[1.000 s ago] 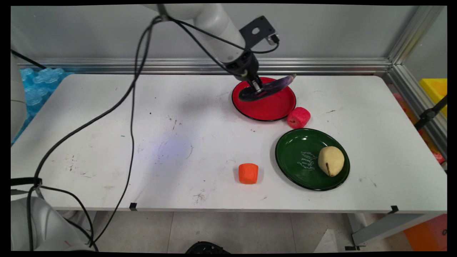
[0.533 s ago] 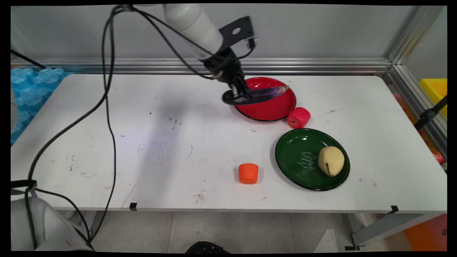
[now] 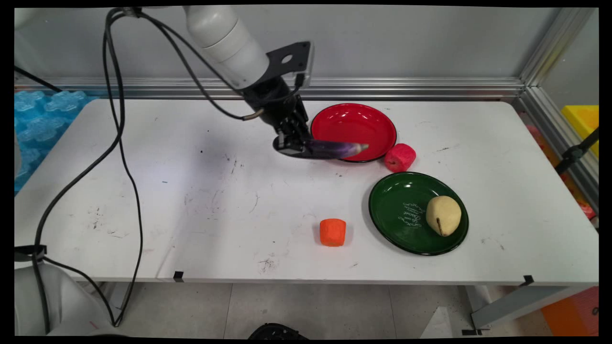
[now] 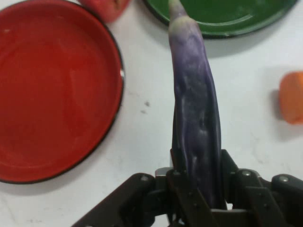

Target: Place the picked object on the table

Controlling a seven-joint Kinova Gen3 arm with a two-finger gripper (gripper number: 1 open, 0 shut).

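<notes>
At the far left, past the table (image 3: 119, 200) edge, a patch of blue moulded sheet (image 3: 43, 119) is cut off by the frame, and its shape is hard to make out. One set of black cables (image 3: 119, 143) hangs from the arm down to the lower left corner.

One gripper (image 3: 292, 143) shows, just left of the red plate (image 3: 354, 126). Its jaws are closed narrowly on the thick end of a single purple eggplant (image 3: 334, 148), which sticks out level to the right, its pale tip over the plate's near rim. In the main view the fingers are mostly lost against the dark linkage; the hand view shows them pressed to both sides of the eggplant (image 4: 195, 123), with its butt hidden between them. The eggplant does not touch the table.

One orange block (image 3: 332, 232) sits alone on the table nearer the front edge; in the hand view it is cut off at the right border.

There are two plates: the red one, bare, and a green plate (image 3: 401, 215) to the right and nearer, carrying one pale pear (image 3: 443, 215). One pink-red lump (image 3: 399, 157) lies between the plates, just beside the red rim; what it is cannot be told.

At the far right, a yellow box (image 3: 581, 122) is cut off behind the frame rail.
</notes>
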